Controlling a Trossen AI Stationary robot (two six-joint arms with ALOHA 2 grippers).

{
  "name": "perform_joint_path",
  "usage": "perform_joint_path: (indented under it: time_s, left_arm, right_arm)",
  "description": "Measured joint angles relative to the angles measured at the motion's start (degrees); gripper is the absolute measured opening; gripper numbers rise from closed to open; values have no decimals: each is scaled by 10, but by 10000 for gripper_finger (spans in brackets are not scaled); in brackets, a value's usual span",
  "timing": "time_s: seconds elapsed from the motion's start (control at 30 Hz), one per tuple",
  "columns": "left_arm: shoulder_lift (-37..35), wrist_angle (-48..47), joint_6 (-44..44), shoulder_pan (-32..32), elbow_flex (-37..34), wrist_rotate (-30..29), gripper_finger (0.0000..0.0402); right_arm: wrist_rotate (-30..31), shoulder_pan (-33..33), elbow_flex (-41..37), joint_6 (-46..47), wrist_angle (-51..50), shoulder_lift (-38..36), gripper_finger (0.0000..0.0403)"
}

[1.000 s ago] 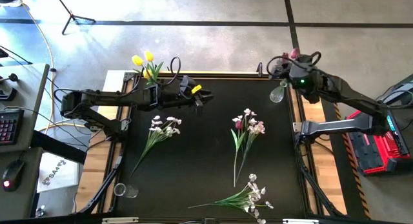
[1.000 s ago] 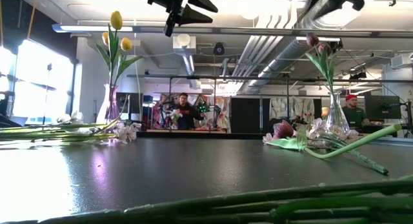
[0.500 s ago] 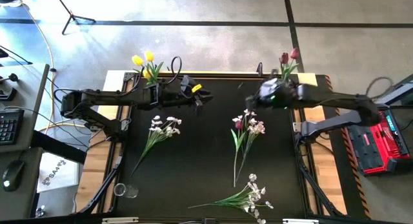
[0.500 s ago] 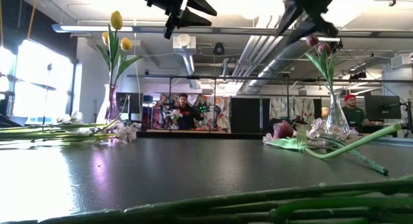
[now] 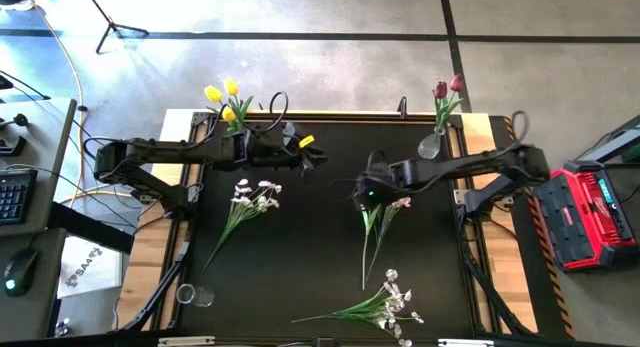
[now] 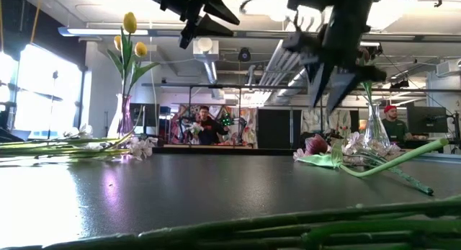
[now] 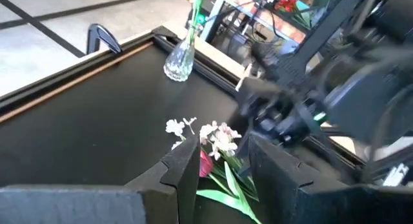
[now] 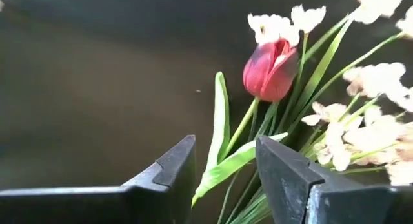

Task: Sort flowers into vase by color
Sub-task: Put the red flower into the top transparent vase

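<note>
- The right hand [image 5: 368,192] is hanging just above the mixed bunch lying mid-bench, its fingers standing moderately apart and holding nothing; in the right wrist view the stem of the dark red tulip [image 8: 271,69] is running up between them.
- That tulip is lying flat on the black bench [image 5: 300,247], tangled among the white blossom spray [image 5: 398,199] it shares the pile with, so the step in hand looks like picking out the red one.
- To do it well, the right hand should be coming straight down on the stem below the bloom, where the stem is bare of white sprigs and the broad green leaf is not crossing the gap.
- Closing on stem alone matters: catching a white sprig would drag the wrong colour along.
- The likely goal is the clear vase [image 5: 431,144] at the far right corner, already carrying two dark tulips [image 5: 446,86].
- The left hand [image 5: 312,157] is hovering near the far left side beside the vase of yellow tulips [image 5: 222,93], fingers parted and empty.
- Two more white sprays [image 5: 252,199] [image 5: 385,304] are lying on the bench, unsorted.
</note>
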Motion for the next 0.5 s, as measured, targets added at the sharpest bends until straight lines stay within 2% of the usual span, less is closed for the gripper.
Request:
perform_joint_path:
  time_s: [0.2, 0.5]
  left_arm:
    - [0, -13, 0, 0, 0, 2, 122]
    - [0, -45, 11, 0, 0, 15, 122]
  right_arm:
    - [-25, 0, 0, 2, 7, 73, 140]
    - [-57, -1, 0, 11, 30, 126, 81]
